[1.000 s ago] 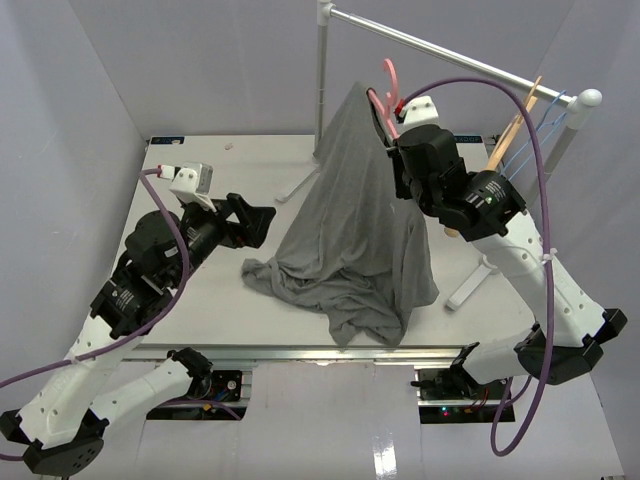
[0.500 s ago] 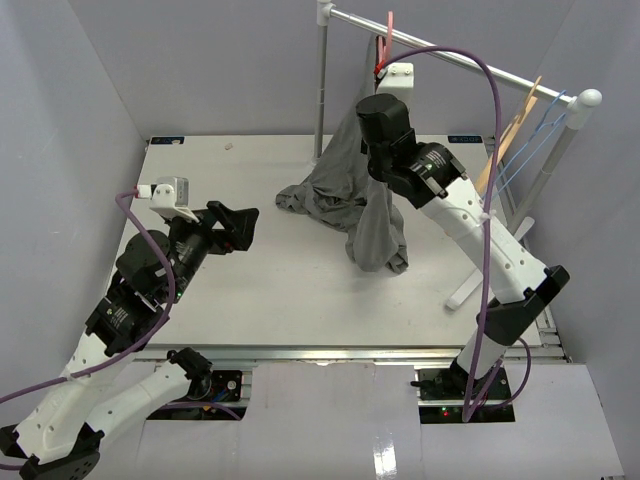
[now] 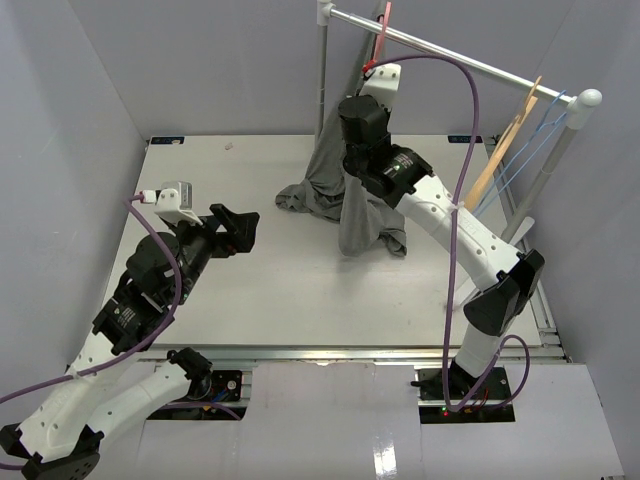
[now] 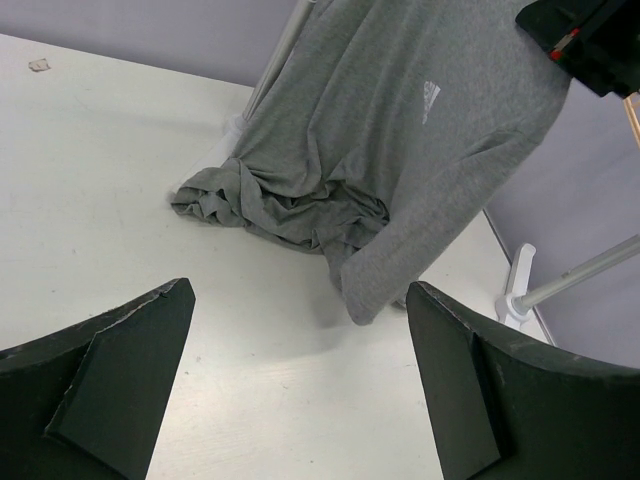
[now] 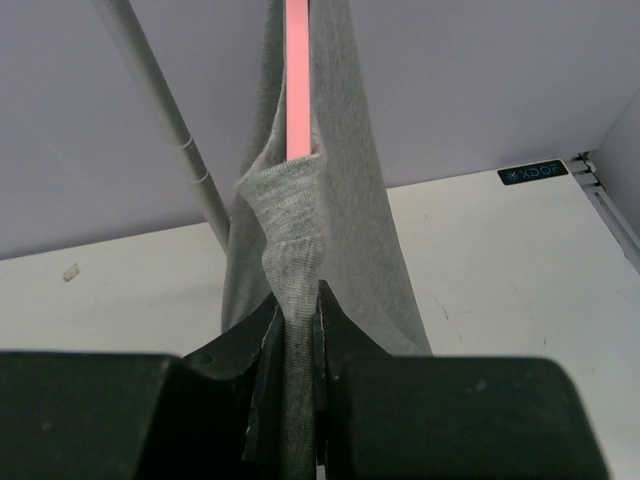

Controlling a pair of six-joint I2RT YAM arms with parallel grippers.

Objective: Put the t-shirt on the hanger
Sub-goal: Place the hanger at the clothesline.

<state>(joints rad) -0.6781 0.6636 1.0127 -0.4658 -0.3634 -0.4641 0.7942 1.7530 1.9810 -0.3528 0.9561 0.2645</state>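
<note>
The grey t-shirt [image 3: 345, 185] hangs from the pink hanger [image 3: 383, 28], whose hook is up at the rack's rail. The shirt's lower part lies bunched on the table. My right gripper [image 3: 366, 80] is raised high and shut on the shirt's collar. In the right wrist view the ribbed collar [image 5: 296, 250] is pinched at the gripper [image 5: 298, 312], and the pink hanger [image 5: 298, 70] runs up inside the fabric. My left gripper [image 3: 240, 228] is open and empty, high over the table to the left. The left wrist view shows the gripper [image 4: 300, 340] facing the shirt [image 4: 400, 130].
A metal rail [image 3: 460, 58] on a white post [image 3: 322, 80] spans the back right. A tan wooden hanger [image 3: 505, 140] and a blue wire hanger [image 3: 535, 140] hang at its right end. A white rack foot [image 4: 516, 285] stands right of the shirt.
My right arm has lifted the hanger and shirt up and back to the rail. The shirt has been pulled back from the front of the table. My left arm has shifted slightly.
</note>
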